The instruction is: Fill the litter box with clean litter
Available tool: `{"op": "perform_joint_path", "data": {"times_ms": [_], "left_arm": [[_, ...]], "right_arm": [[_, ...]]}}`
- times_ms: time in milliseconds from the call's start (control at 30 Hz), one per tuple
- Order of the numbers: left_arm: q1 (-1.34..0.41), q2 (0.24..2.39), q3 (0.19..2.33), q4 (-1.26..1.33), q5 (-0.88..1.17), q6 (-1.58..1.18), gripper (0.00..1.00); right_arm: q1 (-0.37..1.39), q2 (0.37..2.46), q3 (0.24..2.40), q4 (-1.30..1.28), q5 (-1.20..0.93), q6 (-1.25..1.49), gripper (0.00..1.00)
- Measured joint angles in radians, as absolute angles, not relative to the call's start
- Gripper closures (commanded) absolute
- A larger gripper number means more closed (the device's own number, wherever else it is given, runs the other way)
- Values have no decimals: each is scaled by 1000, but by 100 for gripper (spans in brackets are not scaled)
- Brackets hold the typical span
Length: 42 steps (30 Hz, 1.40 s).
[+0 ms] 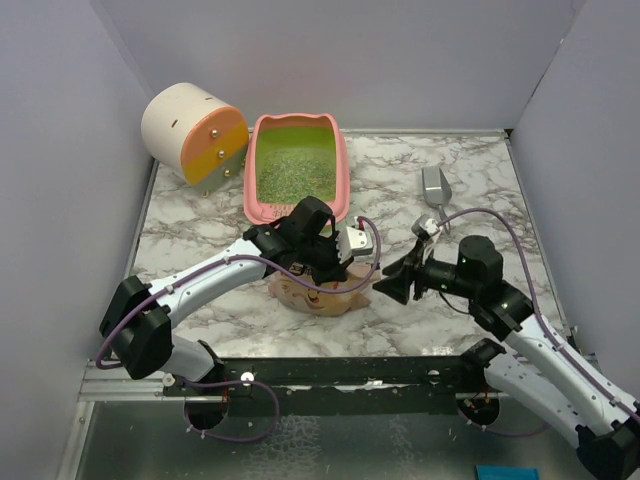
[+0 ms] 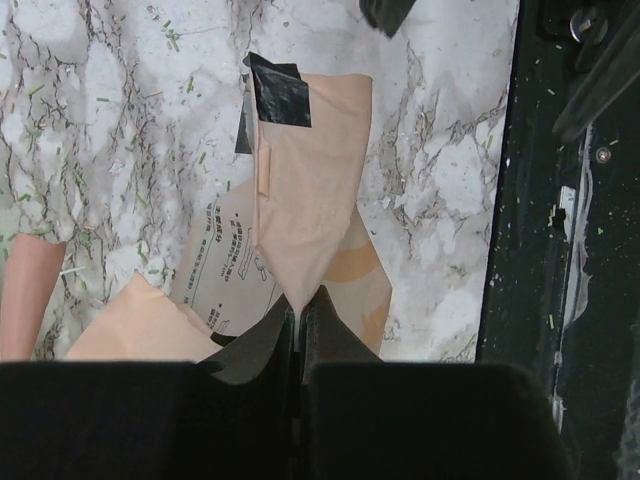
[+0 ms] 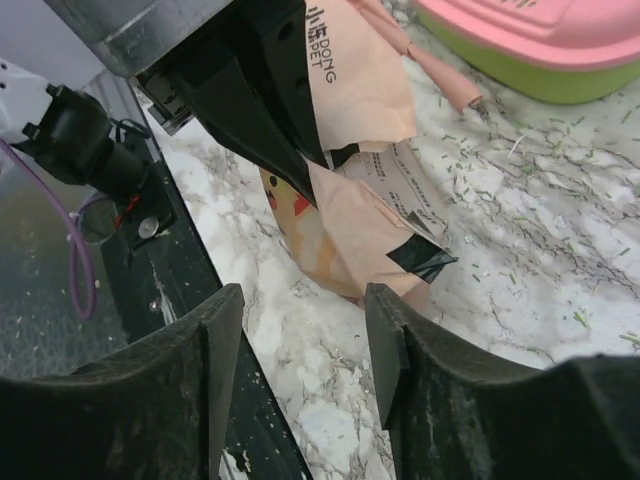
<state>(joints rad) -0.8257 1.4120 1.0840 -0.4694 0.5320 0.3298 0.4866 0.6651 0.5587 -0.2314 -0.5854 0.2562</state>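
Note:
The pink litter box (image 1: 345, 180) stands at the back centre, its green inside covered with greenish-grey clean litter (image 1: 293, 172); its rim shows in the right wrist view (image 3: 540, 30). My left gripper (image 1: 335, 262) is shut on a fold of the tan printed pouch (image 2: 300, 200), which lies crumpled on the marble (image 1: 312, 295) in front of the box. The pouch also shows in the right wrist view (image 3: 360, 215). My right gripper (image 1: 390, 285) is open and empty, just right of the pouch and pointing at it.
A cream-and-orange cylinder (image 1: 195, 133) lies at the back left beside the box. A grey metal scoop (image 1: 436, 186) lies at the back right. Loose green granules are scattered on the marble (image 3: 560, 250). Walls enclose three sides; a black rail (image 1: 330, 375) runs along the near edge.

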Motion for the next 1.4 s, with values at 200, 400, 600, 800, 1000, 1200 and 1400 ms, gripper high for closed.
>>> {"op": "perform_joint_path", "data": {"times_ms": [200,400,600,800,1000,1200,1400], "left_arm": [[-826,1413,1084,-464,553,293,100],[-826,1412,1084,-464,563,274,100],[-826,1412,1084,-464,562,263,100],[-822,1412,1084,-459,563,246,100],[-809,1412,1084,-449,569,218,100],[-806,1412,1084,-446,577,201,100],[-806,1412,1084,-438,579,188,100]], "right_arm": [[636,723,577,-275,-443,224,44],[656,846,735,-367,-334,137,42],[660,899,812,-377,-317,51,42],[664,905,767,-378,-374,48,43],[679,920,749,-376,-415,56,43],[686,985,749,-360,-419,59,43],[688,1062,749,-315,-421,62,90]]}}
